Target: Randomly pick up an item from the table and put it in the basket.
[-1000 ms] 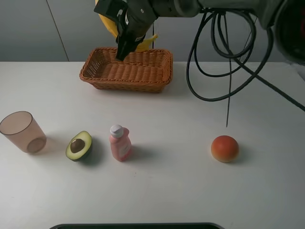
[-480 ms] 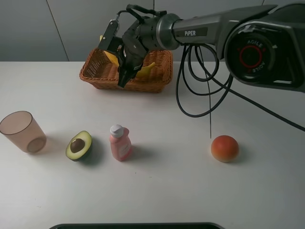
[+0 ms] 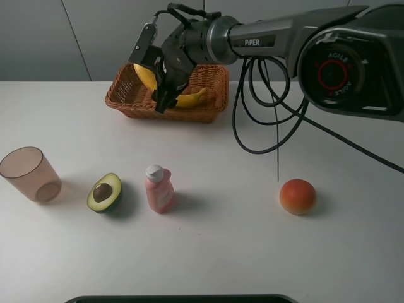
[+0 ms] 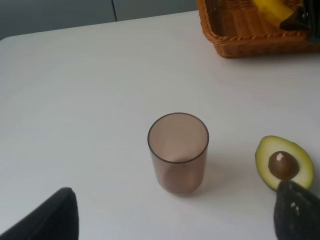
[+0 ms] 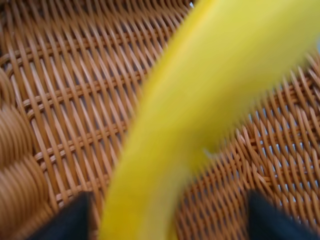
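The yellow banana (image 3: 189, 98) lies in the brown wicker basket (image 3: 126, 98) at the back of the white table (image 3: 221, 252). My right gripper (image 3: 161, 95) hangs over the basket, right at the banana. In the right wrist view the banana (image 5: 200, 100) fills the frame, blurred, over the basket weave (image 5: 65, 100). The right gripper (image 5: 172, 220) stands open there, its dark fingertips wide apart on either side of the fruit. My left gripper (image 4: 175, 215) is open and empty. Its view shows the basket (image 4: 250, 42) and banana (image 4: 272, 9) far off.
A translucent pinkish cup (image 3: 28, 173) stands at the front left, also in the left wrist view (image 4: 177, 152). A halved avocado (image 3: 105, 192) and a pink bottle (image 3: 159, 189) sit beside it. A round orange-red fruit (image 3: 297, 196) lies at the right.
My right arm came down from above the basket's back rim, carrying the banana into the basket. The banana now rests lower on the basket floor. The other items have not moved.
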